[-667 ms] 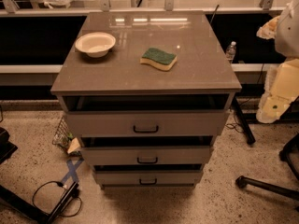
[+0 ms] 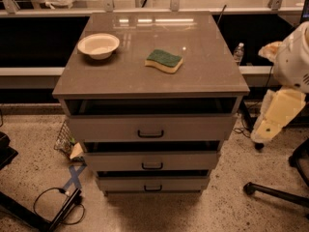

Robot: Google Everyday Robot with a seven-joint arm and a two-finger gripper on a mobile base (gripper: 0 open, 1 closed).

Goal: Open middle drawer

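Right of the cabinet (image 2: 203, 62), the gripper (image 2: 261, 134) is held lower than before, open and empty, the middle drawer (image 2: 152, 161) unmoved.

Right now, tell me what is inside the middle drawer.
Only a dark gap shows above the middle drawer front; the top drawer covers it, so any contents are hidden. The gripper hangs to the right of the cabinet, clear of the handle.
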